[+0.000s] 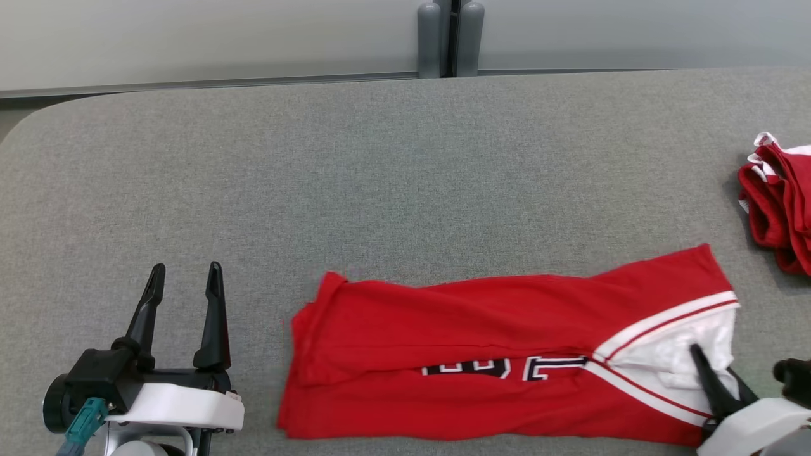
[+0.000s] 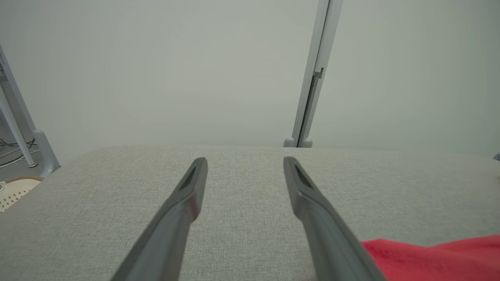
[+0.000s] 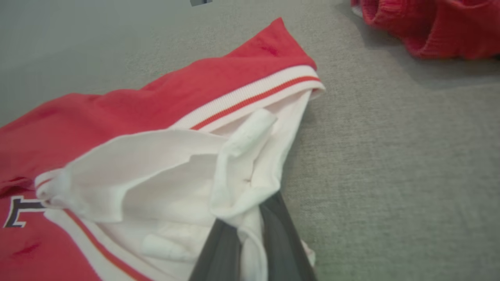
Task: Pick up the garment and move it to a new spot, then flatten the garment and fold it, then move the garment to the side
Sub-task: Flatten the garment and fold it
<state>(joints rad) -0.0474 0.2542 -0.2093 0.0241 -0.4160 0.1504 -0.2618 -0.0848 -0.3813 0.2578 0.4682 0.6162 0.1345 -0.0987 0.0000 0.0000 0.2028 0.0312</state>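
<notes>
The garment (image 1: pixel 481 367) is a red jersey with white trim and dark lettering, folded into a long band near the table's front edge. My right gripper (image 1: pixel 713 377) is shut on the garment's white end at the lower right; in the right wrist view white cloth (image 3: pixel 250 183) is pinched between the two dark fingers (image 3: pixel 279 238). At the lower left my left gripper (image 1: pixel 184 285) stands open over bare table, left of the garment. A red edge of the garment (image 2: pixel 433 257) lies to the right of its fingers (image 2: pixel 312 207).
A second red garment (image 1: pixel 779 202) lies bunched at the table's right edge, also seen as a red heap (image 3: pixel 429 27). The grey cloth-covered table (image 1: pixel 380 177) reaches back to a pale wall with a grey post (image 1: pixel 450 38).
</notes>
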